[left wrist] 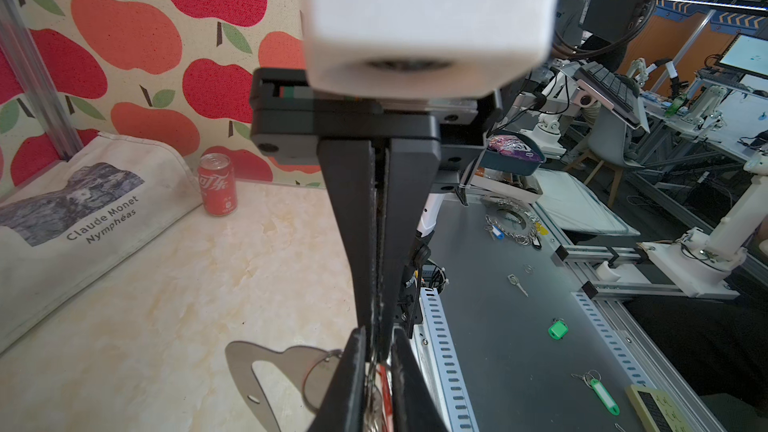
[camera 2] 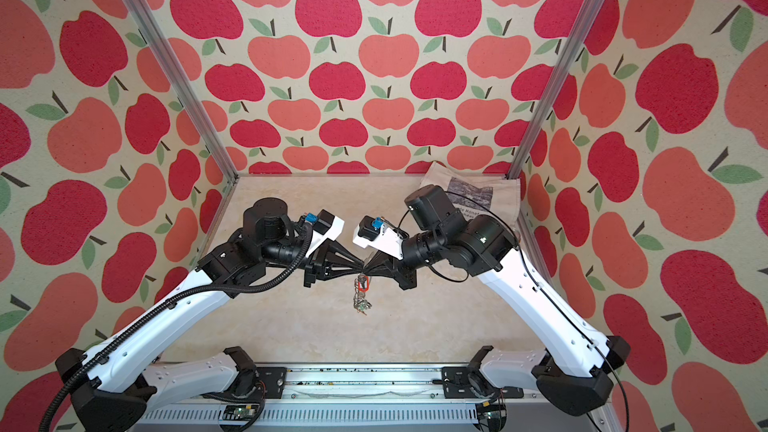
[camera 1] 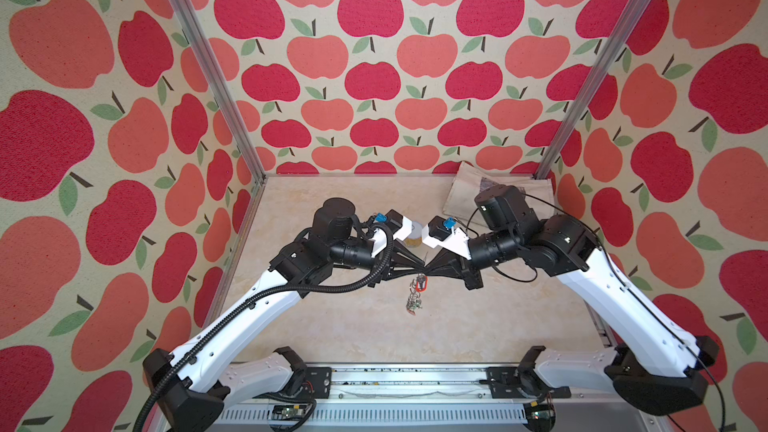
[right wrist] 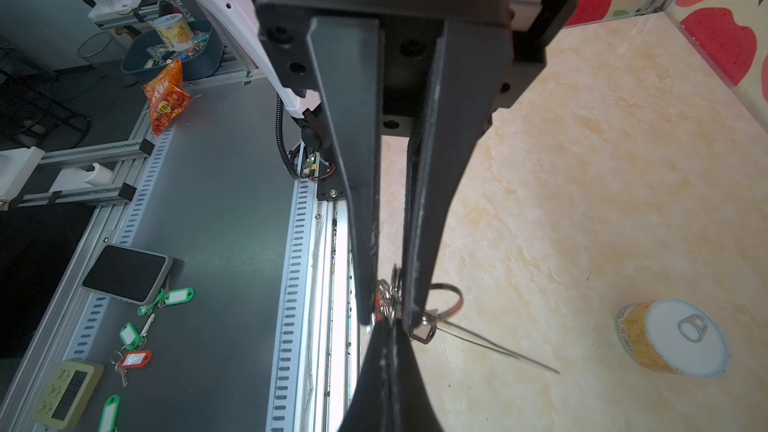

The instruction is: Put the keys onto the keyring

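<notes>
Left gripper (left wrist: 377,336) sat nearest in the left wrist view. Its jaws were almost together, with the red tag (left wrist: 385,384) and some rings (left wrist: 371,398) between them. A true pinch could not be confirmed. Keyring (left wrist: 243,371) hung just beside it, apparently off the table (left wrist: 166,284).

Right wrist view: right gripper (right wrist: 390,318) was fully closed, rings bunched between its tips, seemingly clamped on the keyring's ring row. It met the left gripper tip to tip. The plate showed edge-on, very thin.

Both top views: the grippers touched mid-table. Keys (camera 1: 415,297) (camera 2: 360,299) dangled at 6 o'clock from the tips; whether the lowest touched the table was unclear. Tin (camera 1: 415,238) lay at 12 o'clock, bag (camera 1: 465,189) at 2 o'clock.

Handling, as judged: all but the tags was light, hard, slick steel. The rings looked springy and stiff to pry, and the bunch would swing. The best hold on a key was the flat plastic tag, across its broad sides. For the plate it was the rim by the slot, squeezed firmly.
</notes>
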